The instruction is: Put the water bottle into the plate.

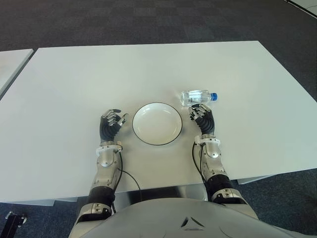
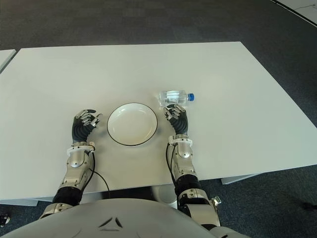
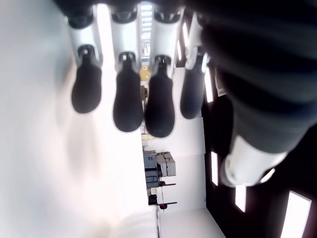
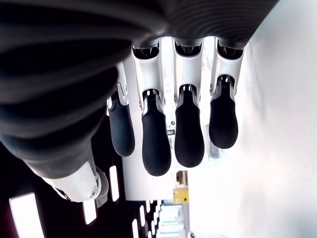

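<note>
- Risk: the water bottle (image 1: 198, 97) lies on its side on the table (image 1: 74, 79), so it is judged likely to roll away if it is nudged by fingertips before a firm grip is made.
- Risk: a round bottle set into the shallow plate (image 1: 157, 124) could roll over the rim if released carelessly.
- The right hand (image 1: 203, 120) is seen just short of the bottle, fingers loosely curled, nothing held; contact cannot be confirmed.
- The bottle is placed just beyond the plate's right edge, cap pointing right.
- The left hand (image 1: 110, 125) is noted left of the plate, fingers relaxed, empty.
</note>
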